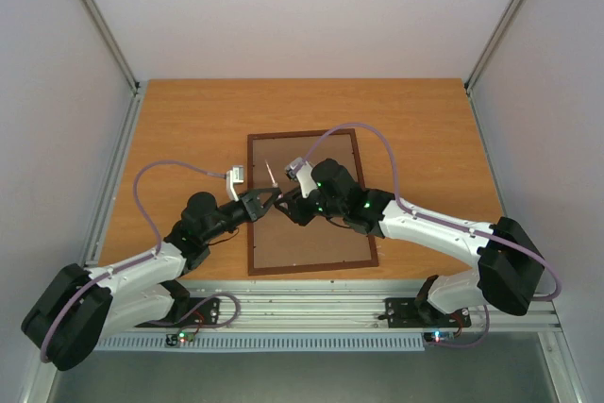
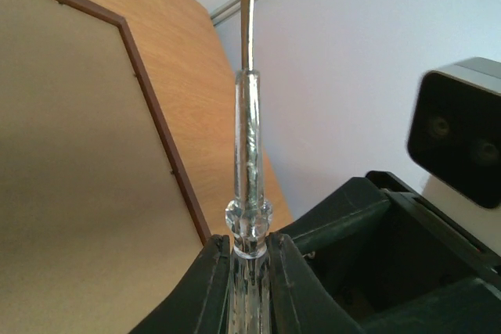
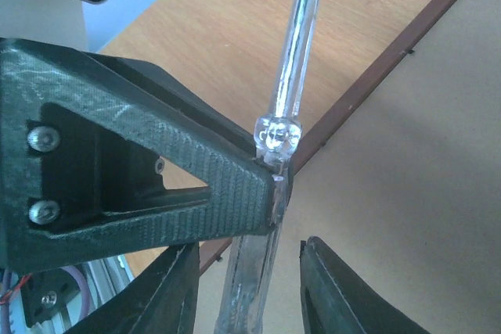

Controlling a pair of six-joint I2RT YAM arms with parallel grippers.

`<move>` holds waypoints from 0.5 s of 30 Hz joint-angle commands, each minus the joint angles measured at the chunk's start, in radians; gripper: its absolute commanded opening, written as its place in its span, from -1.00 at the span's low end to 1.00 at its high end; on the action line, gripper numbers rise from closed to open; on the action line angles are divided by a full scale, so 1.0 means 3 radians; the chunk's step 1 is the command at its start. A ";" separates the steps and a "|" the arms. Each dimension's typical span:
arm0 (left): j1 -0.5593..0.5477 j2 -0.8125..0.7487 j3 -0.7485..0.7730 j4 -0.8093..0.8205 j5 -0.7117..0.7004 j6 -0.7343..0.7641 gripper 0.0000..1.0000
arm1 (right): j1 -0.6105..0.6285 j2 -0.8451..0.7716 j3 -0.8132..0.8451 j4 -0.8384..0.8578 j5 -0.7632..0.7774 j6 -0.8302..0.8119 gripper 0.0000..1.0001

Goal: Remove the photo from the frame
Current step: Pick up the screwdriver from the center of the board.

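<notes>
The frame [image 1: 302,133] lies face down mid-bench [image 1: 189,120], hardboard back [image 1: 321,244] up. The photo sits somewhere under that back and I can't see it.

My left fingers [image 2: 210,291] are clamped on a clear-handled screwdriver [image 2: 249,138], blade pointing up and away over the frame's left rail. My right fingers [image 3: 168,295] are parted, straddling the same handle with a gap on each side.

Small tabs [image 2: 173,170] dot the inner rail and probably pin the back down.

Judgement:
- The back is stiff and light and should pry at an edge.
- The frame may skate, so it needs steadying.
- The print is likely thin paper that creases easily, so take it by a corner or the margin, never the middle.
</notes>
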 commanded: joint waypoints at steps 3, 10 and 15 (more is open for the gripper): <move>-0.0049 -0.0120 0.0056 0.0280 -0.0070 0.0143 -0.99 | 0.0007 0.0066 0.0143 -0.0057 -0.0035 -0.0018 -0.34; -0.0053 -0.0181 -0.0006 0.0361 -0.0046 0.0124 -0.99 | 0.0001 0.0054 0.0181 -0.0073 -0.0116 -0.0008 -0.53; -0.0059 -0.0173 -0.0051 0.0483 -0.0004 0.0108 -0.99 | 0.0001 0.0064 0.0196 -0.0060 -0.0163 0.0010 -0.66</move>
